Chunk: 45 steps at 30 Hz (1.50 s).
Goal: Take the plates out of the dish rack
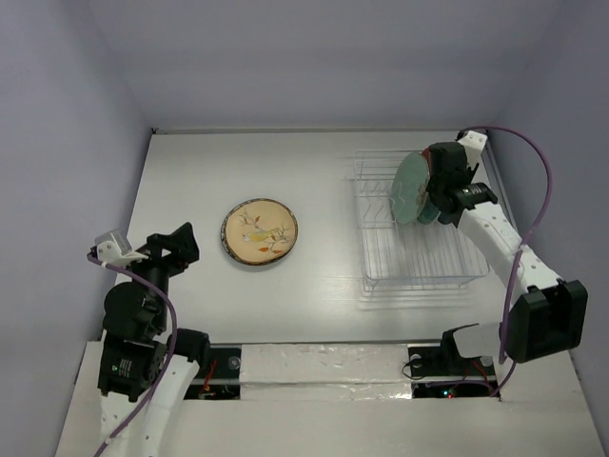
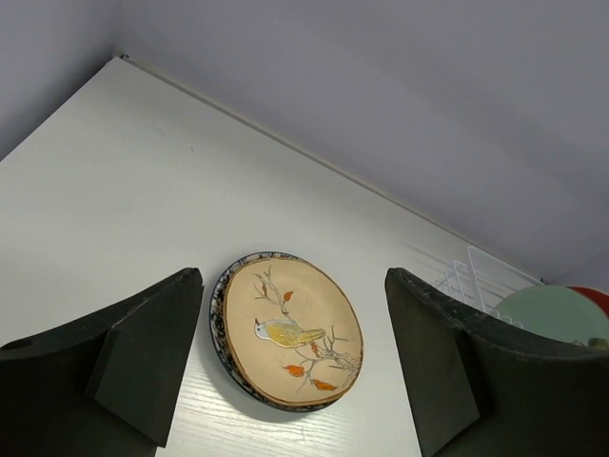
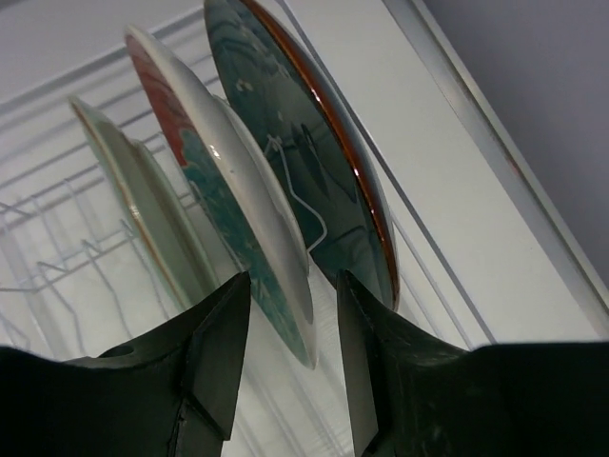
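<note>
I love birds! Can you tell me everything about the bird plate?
The bird plate is round and looks like ceramic. Its face is tan, with a painted yellow bird on a twig with orange-red leaves. It lies flat, face up, on another plate with a dark patterned rim on the white table, left of the rack and apart from it. Only the plate beneath touches it. The open left gripper sits nearby without touching.

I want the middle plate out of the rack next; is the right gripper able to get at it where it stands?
Probably yes: the right gripper is open, one finger on each side of the red plate. The dark teal plate stands close beside it, leaving little room.
</note>
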Each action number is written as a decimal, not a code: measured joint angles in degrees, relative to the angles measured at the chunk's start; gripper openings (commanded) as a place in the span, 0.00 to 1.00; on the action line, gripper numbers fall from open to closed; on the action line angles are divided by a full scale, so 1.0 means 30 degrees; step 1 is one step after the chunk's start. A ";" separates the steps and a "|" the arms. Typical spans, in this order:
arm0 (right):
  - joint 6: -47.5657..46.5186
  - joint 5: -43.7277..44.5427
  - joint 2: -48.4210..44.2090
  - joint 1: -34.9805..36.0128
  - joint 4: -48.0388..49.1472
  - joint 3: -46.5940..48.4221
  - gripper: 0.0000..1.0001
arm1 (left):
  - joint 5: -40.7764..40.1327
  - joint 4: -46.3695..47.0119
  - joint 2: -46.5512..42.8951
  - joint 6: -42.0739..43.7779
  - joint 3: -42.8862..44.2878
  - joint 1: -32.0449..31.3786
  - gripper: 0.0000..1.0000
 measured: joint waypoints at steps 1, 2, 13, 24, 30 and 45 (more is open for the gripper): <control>-0.0022 -0.0022 0.0321 -0.0138 0.0036 0.0000 0.47 | 0.0058 0.0000 0.0000 0.0007 0.0000 0.0000 0.75; -0.0036 -0.0044 0.0685 -0.0255 0.0051 0.0000 0.47 | 0.0102 0.0000 0.0000 0.0000 -0.0007 0.0000 0.75; -0.1596 -0.0291 0.2506 -0.0648 0.0597 0.0182 0.03 | 0.0663 0.0153 0.0000 0.0022 -0.0255 0.0000 0.75; -0.2739 -0.1166 0.0393 -0.0634 -0.2375 0.1435 0.00 | 0.1005 0.0197 -0.0007 0.0044 -0.0255 0.0000 0.75; -0.3293 -0.1107 -0.1464 -0.0605 -0.4422 0.4546 0.00 | 0.1078 0.0299 -0.0007 0.0066 -0.0255 0.0000 0.75; -0.0692 -0.6105 -0.6419 0.3308 -0.1464 0.4546 0.00 | 0.1319 0.0481 -0.0015 0.0160 -0.0255 0.0000 0.74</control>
